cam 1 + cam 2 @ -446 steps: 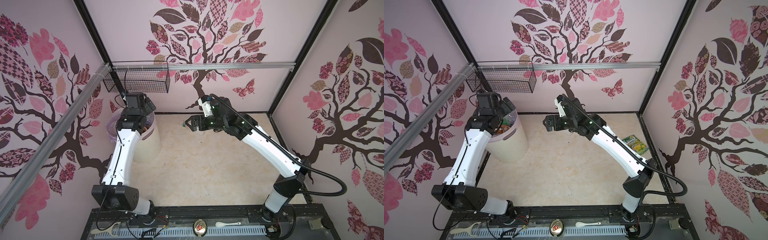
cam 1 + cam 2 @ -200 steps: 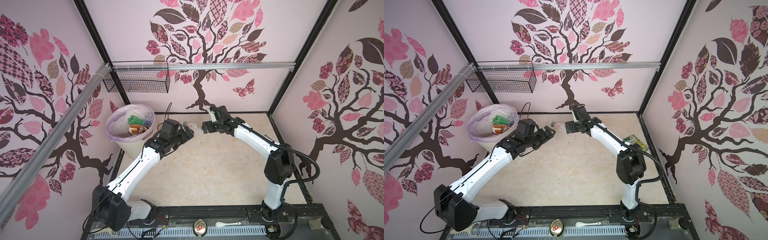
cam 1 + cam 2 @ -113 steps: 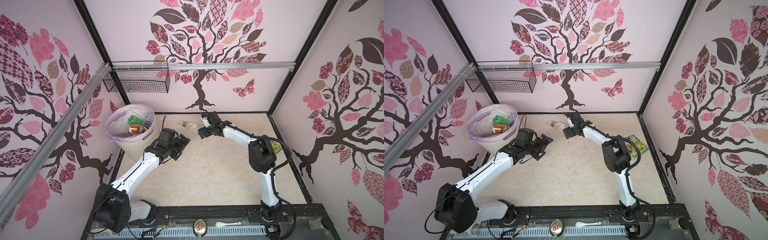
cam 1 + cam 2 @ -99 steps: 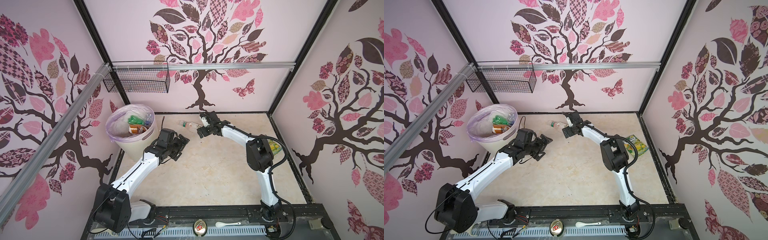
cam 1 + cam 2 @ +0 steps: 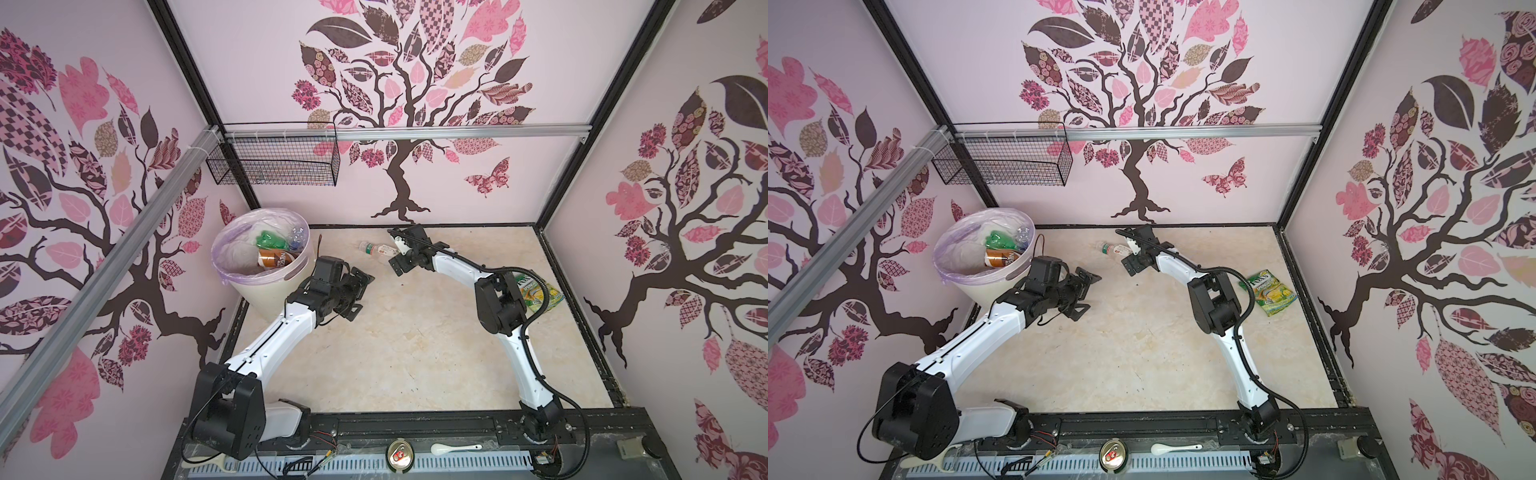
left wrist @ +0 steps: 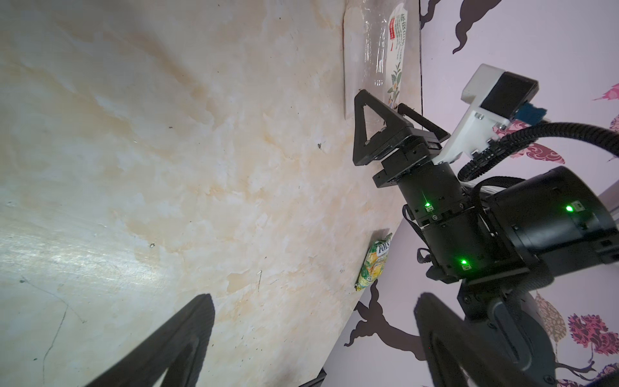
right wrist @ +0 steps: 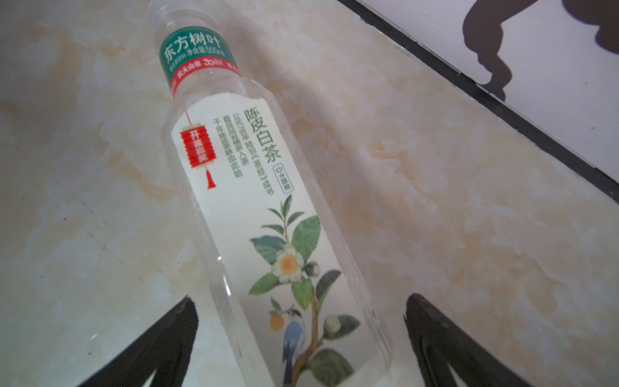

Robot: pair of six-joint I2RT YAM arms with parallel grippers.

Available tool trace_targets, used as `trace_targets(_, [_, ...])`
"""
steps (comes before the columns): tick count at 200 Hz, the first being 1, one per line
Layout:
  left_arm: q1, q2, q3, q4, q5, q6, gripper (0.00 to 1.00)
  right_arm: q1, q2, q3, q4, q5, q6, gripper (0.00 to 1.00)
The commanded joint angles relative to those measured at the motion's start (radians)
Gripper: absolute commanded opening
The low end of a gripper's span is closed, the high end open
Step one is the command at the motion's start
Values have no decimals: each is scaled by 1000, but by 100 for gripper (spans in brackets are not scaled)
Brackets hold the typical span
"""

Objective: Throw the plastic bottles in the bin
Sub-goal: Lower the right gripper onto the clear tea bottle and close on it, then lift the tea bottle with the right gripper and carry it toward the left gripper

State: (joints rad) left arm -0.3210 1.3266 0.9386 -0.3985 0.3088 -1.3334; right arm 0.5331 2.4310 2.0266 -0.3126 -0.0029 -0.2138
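Note:
One clear plastic bottle (image 5: 377,249) (image 5: 1116,248) with a white tea label lies on the floor near the back wall. My right gripper (image 5: 395,255) (image 5: 1129,253) is open at its base end. In the right wrist view the bottle (image 7: 261,217) runs between the spread fingers (image 7: 174,335), which stand apart from it. My left gripper (image 5: 361,293) (image 5: 1086,293) is open and empty, above the floor beside the bin (image 5: 291,272) (image 5: 1000,282). In the bin lie a green bottle (image 5: 268,240), a brown one (image 5: 274,258) and a clear one (image 5: 297,237).
A flat green-yellow snack packet (image 5: 536,295) (image 6: 375,264) lies by the right wall, behind my right arm's elbow. A black wire basket (image 5: 282,166) hangs on the back wall above the bin. A can top (image 5: 400,455) and a white spoon (image 5: 455,448) rest on the front rail.
My left gripper came down and forward from over the bin, to beside it. My right gripper sank to the bottle's base end while its elbow folded down. Both jaws stayed open.

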Motion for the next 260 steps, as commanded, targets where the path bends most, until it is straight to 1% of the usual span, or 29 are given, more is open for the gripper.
trace_targets(1, [20, 4, -23, -19, 6, 21, 98, -7, 76, 69, -1, -60, 0, 100])
trace_targets(16, [38, 2, -30, -26, 6, 23, 98, -6, 89, 76, 12, -82, 18, 99])
trace_targets(35, [48, 2, -31, -31, 9, 28, 98, -7, 106, 92, 15, -75, 28, 98])
trace_targets(60, [50, 1, -33, -36, 7, 31, 98, -9, 116, 93, 16, -106, 47, 88])
trace_targets(78, [51, -2, -32, -39, 6, 34, 98, -9, 107, 90, 15, -102, 62, 75])
trace_targets(111, [62, -16, -36, -40, -5, 30, 98, -10, 48, 44, 33, -90, 94, 63])
trace_targets(115, [63, -19, -36, -41, -5, 27, 98, -12, 11, 37, 34, -91, 102, 62])
trace_targets(154, [107, -45, -45, -39, -20, 25, 98, -10, -153, -78, 45, -131, 218, 60])
trace_targets(174, [108, -40, -40, -7, -6, 8, 98, -6, -227, -126, -6, -122, 245, 56])
trace_targets(195, [100, -34, -31, 26, -19, 16, 98, -4, -300, -182, -68, -98, 289, 55])
trace_targets(217, [93, -3, -11, 35, -36, 28, 98, 2, -389, -251, -129, -88, 319, 54])
trace_targets(238, [68, 42, 20, 61, -47, 25, 98, 4, -512, -370, -115, -93, 355, 54])
trace_targets(260, [46, 116, 103, 10, -34, 32, 98, 8, -632, -475, -125, -95, 381, 54])
